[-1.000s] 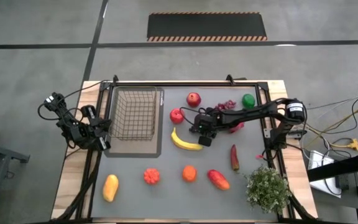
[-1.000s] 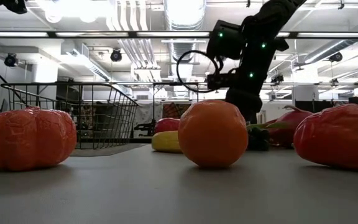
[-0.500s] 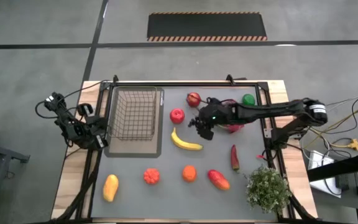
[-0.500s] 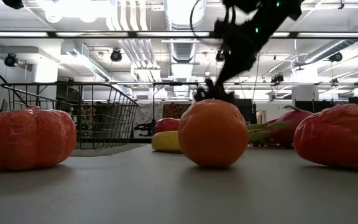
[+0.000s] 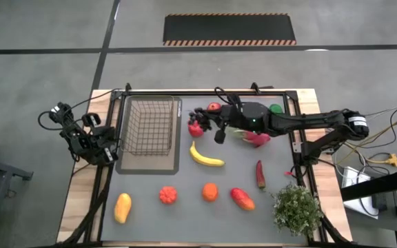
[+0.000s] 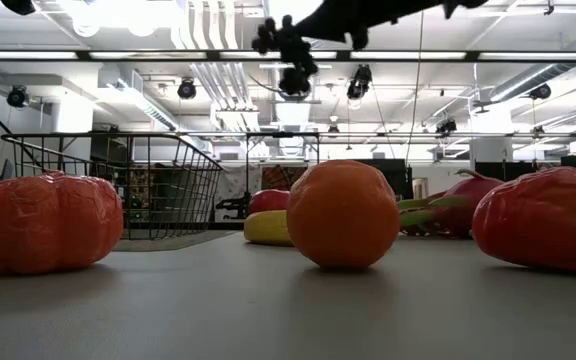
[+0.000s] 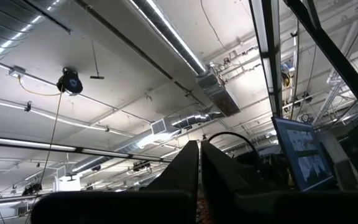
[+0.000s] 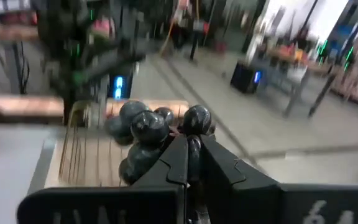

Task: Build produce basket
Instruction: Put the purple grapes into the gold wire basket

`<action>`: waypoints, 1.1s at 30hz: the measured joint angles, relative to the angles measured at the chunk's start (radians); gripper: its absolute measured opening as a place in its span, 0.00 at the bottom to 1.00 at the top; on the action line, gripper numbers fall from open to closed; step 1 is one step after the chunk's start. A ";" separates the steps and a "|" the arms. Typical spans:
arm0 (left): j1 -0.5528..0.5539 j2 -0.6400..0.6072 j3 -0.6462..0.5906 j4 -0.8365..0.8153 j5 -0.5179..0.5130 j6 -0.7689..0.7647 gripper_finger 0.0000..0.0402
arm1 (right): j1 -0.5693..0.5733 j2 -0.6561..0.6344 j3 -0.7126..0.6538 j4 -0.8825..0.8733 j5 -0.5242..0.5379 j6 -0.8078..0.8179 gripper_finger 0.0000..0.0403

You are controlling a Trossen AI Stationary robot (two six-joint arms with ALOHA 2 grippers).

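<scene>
My right gripper (image 5: 209, 122) reaches in from the table's right, high over the red apple (image 5: 196, 128) beside the wire basket (image 5: 149, 125), and is shut on the dark purple grapes (image 8: 145, 127). In the low view the grapes (image 6: 290, 60) hang well above the table. The banana (image 5: 205, 157), orange (image 5: 210, 191), yellow mango (image 5: 123, 207), chilli (image 5: 260, 173), dragon fruit (image 5: 258, 138) and lime (image 5: 276, 109) lie on the mat. My left gripper (image 7: 199, 152) waits shut at the table's left edge, pointing up at the ceiling. My right gripper pinches the grape bunch between its two fingertips (image 8: 180, 149), at the grapes nearest them (image 8: 196, 119). The fingers come almost level from the table's right. The bunch is lifted clear, sticking out past the tips and hanging a little below them (image 6: 293, 80).
A second apple (image 5: 214, 107) lies by the far edge. A red-orange fruit (image 5: 168, 195) and a red mango (image 5: 242, 198) lie toward the near edge. The potted plant (image 5: 296, 209) stands at the near right corner. The basket sits on a flat grey tray (image 5: 154, 164).
My right gripper has risen from just over the table near the banana and swung toward the table's left and far side, toward the basket, tipping from pointing down to almost level. The grapes have come up with it, well clear of the table.
</scene>
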 joint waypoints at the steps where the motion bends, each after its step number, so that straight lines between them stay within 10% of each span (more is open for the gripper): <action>1: 0.000 0.000 0.000 0.000 0.000 0.000 0.00 | 0.000 0.016 0.000 0.046 0.000 -0.008 0.04; 16: 0.000 0.000 0.000 0.000 -0.001 -0.006 0.00 | -0.048 0.271 0.003 0.599 0.008 0.057 0.04; 33: 0.000 0.000 0.000 0.003 -0.001 -0.005 0.00 | -0.094 0.633 0.392 0.573 0.010 0.097 0.04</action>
